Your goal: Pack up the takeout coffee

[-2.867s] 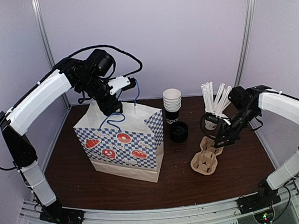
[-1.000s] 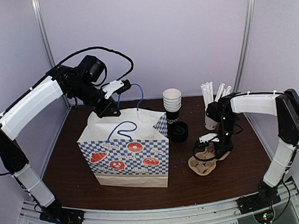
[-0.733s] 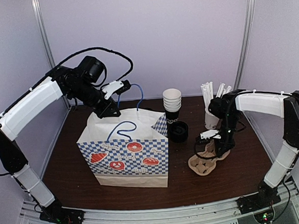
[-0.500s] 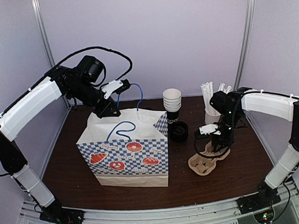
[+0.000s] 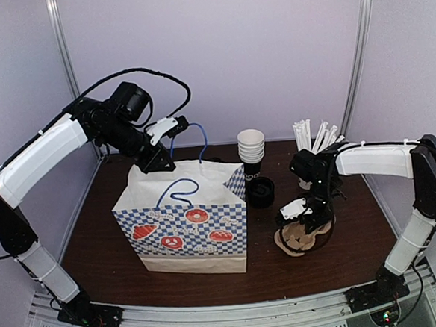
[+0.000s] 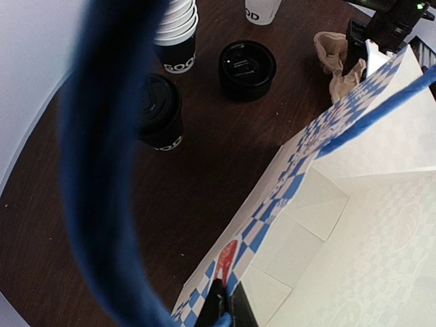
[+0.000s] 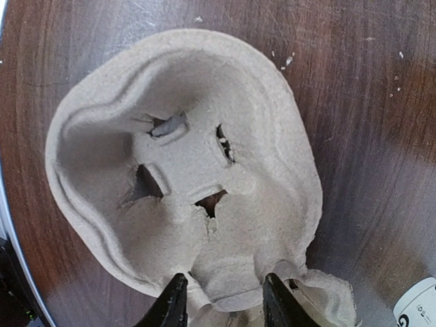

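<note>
right gripper (image 7: pixel 225 281) hangs parted over the carrier (image 7: pixel 184 163), takeout coffee (image 6: pixel 158 109) well away.

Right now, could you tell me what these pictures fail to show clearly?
Takeout coffee: absent from top view, apparently behind the paper bag.
Cup carrier: one end cut off at the right wrist view's bottom edge; right gripper partly covers it from above.
Blue handle: blurred, blocking left wrist view.

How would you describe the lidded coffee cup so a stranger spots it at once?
Find the blue-checked paper bag; three black things stand beside it on the table. The coffee cup is the lone cup wearing a lid, unlike the open stack of cups and the low pile of lids.
</note>
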Robot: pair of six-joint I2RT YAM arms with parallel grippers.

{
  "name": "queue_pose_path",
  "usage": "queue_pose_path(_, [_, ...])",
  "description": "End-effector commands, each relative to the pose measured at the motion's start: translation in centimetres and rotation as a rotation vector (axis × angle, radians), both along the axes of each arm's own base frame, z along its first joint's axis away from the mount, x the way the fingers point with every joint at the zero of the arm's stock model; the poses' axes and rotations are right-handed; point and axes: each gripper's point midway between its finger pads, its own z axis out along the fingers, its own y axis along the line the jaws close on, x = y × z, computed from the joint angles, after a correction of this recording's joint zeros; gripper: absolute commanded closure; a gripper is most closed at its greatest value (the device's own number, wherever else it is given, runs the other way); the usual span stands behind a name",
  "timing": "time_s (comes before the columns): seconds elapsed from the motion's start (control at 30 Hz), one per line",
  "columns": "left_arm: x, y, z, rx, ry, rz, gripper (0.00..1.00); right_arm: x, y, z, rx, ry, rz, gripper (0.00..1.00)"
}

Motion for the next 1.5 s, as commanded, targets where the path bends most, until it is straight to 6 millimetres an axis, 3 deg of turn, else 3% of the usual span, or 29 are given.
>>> queue_pose_path(0.0, [-0.6, -0.3, 1.0, -0.056, 0.007, -0.002, 1.0, 0.3, -0.7, -1.4, -0.059, -0.017, 0.033, 0.62])
queue_pose_path(0.27, [-0.6, -0.3, 0.9, -0.055, 0.006, -0.003, 1.0, 0.4, -1.1, -1.9, -0.078, -0.036, 0.047, 0.63])
queue_pose_path(0.47, [-0.6, -0.5, 0.5, -0.055, 0.017, -0.009, 1.0, -0.1, -1.4, -1.7, -0.091, -0.032, 0.048, 0.76])
queue_pose_path(0.63, [-0.5, -0.6, 0.7, -0.061, 0.012, -0.011, 1.0, -1.1, -1.5, 1.1, -0.07, -0.012, 0.017, 0.78])
queue_pose_path(0.77, [-0.5, -0.8, 1.3, -0.085, -0.001, -0.015, 1.0, -1.7, -0.5, 5.9, 0.009, -0.002, -0.032, 0.79])
queue_pose_path(1.0, [-0.6, -1.8, 1.6, -0.141, 0.018, -0.024, 1.0, -2.1, 3.1, 17.3, 0.304, -0.064, -0.095, 0.79])
queue_pose_path(1.2, [-0.1, -2.0, 3.5, -0.185, 0.009, 0.022, 0.63, -1.3, 7.6, 26.7, 0.604, -0.065, -0.114, 0.79])
queue_pose_path(1.3, [0.5, -0.5, 5.6, -0.187, -0.078, 0.099, 0.5, -1.0, 9.5, 30.9, 0.735, -0.052, -0.126, 0.78])
queue_pose_path(1.47, [-0.2, 2.7, 9.0, -0.265, -0.222, 0.233, 0.29, -0.6, 12.8, 36.7, 0.933, -0.02, -0.115, 0.78])
